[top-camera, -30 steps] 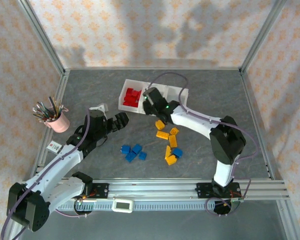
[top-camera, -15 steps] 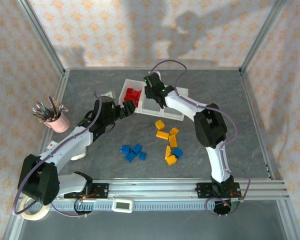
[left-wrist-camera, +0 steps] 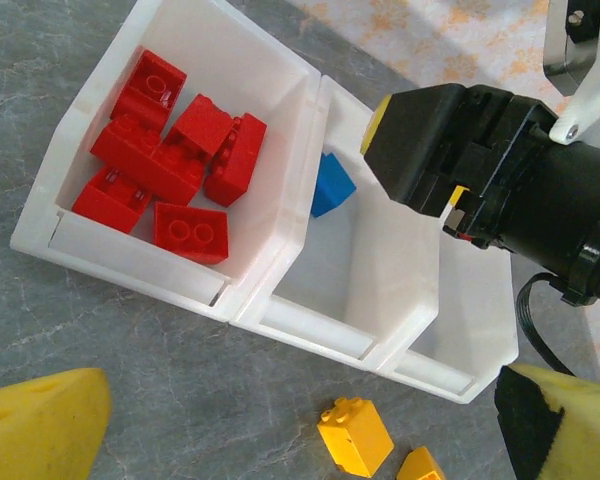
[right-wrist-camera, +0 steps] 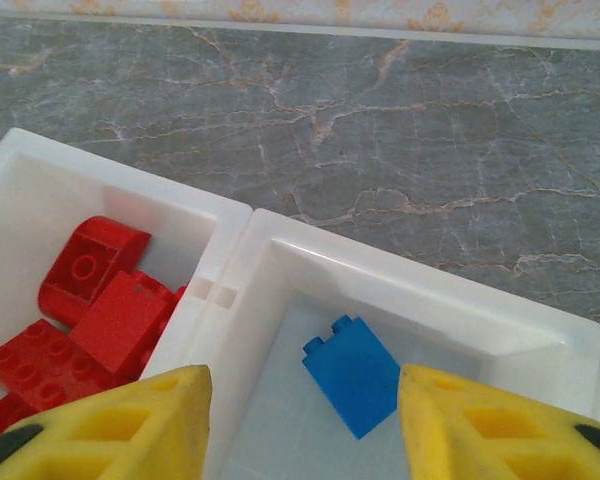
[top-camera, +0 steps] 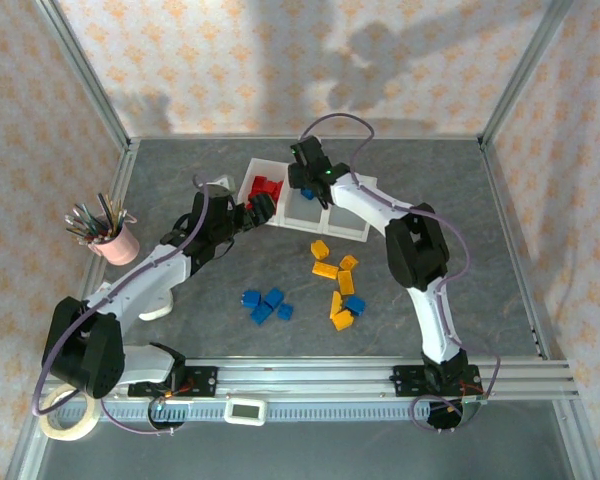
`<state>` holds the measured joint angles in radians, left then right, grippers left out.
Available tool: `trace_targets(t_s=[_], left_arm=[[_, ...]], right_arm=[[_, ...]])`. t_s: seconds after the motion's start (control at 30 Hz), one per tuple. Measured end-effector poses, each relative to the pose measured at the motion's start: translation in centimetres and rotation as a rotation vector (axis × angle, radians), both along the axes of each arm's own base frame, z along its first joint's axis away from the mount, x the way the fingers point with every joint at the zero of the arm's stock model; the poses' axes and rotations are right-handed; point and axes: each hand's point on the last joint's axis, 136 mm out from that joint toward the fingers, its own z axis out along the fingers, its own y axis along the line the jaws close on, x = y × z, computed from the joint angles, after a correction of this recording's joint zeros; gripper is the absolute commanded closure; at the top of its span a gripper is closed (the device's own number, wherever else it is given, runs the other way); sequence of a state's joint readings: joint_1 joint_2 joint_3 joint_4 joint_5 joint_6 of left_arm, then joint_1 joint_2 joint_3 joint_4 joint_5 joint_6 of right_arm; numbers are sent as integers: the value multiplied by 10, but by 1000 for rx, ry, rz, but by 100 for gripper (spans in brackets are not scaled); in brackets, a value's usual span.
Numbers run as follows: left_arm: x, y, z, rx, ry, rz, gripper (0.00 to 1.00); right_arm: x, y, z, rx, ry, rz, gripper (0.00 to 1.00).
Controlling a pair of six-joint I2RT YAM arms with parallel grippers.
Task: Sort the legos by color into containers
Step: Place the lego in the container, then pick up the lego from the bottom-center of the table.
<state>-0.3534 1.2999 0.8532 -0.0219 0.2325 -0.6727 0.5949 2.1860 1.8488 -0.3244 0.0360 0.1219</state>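
A single blue brick [right-wrist-camera: 352, 372] lies inside the middle bin [left-wrist-camera: 380, 290] of the three joined white bins [top-camera: 345, 222], close to the wall it shares with the left bin [left-wrist-camera: 270, 60]. Whether it lies flat or leans on that wall I cannot tell. The left bin holds a heap of red bricks [left-wrist-camera: 170, 150], piled loosely on one another. The right bin [left-wrist-camera: 475, 320] is partly covered by the arm above it, so its floor is hard to judge.

The right end effector [right-wrist-camera: 305, 400] hangs over the middle bin, its yellow fingers [right-wrist-camera: 130, 420] spread apart with nothing between them; the blue brick sits below the gap, free of both fingers. From above, this end effector [top-camera: 308, 180] sits over the far side of the row of bins.

On the gray desk [top-camera: 430, 180] in front of the bins, nearer the arm bases, lies a loose group of yellow-orange bricks [top-camera: 337, 285] with one blue brick [top-camera: 354, 304] among them. To their left, apart from them, is a small cluster of blue bricks [top-camera: 266, 304]. Two of the yellow bricks [left-wrist-camera: 355, 435] show just in front of the bins in the left wrist view.

The left end effector [top-camera: 255, 210] hovers beside the near left corner of the bins, its fingers spread wide and holding nothing.

A pink cup of pens [top-camera: 115, 235] stands at the left edge of the desk, well apart from the bricks. A roll of tape [top-camera: 65, 415] lies at the near left corner.
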Motion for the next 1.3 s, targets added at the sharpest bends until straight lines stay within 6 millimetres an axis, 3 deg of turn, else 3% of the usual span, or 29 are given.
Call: trace_targets(t_s=[0.23,0.43,0.63,0.93,1.13,1.3], left_arm=[[-10,3,26,-14,-59,-6,1],[-37,12,30,-25,-84,-11,1],[-65,23,9,-17,-39,-7,1],[-96,40,-8,-25,-9,41,1],[-108,52,-9,-28,-16,93,1],[-111,58,-13,-23,-5,119,1]], right_arm=[[-57,-11,18,17,21,57,39],[-123,3,22,36,30,156,33],[-184,17,-9,17,103,243,30],[-254,47,-49,-4,178,366,27],[-280,65,-59,-9,187,427,26],[-289,72,-82,-51,214,449,23]])
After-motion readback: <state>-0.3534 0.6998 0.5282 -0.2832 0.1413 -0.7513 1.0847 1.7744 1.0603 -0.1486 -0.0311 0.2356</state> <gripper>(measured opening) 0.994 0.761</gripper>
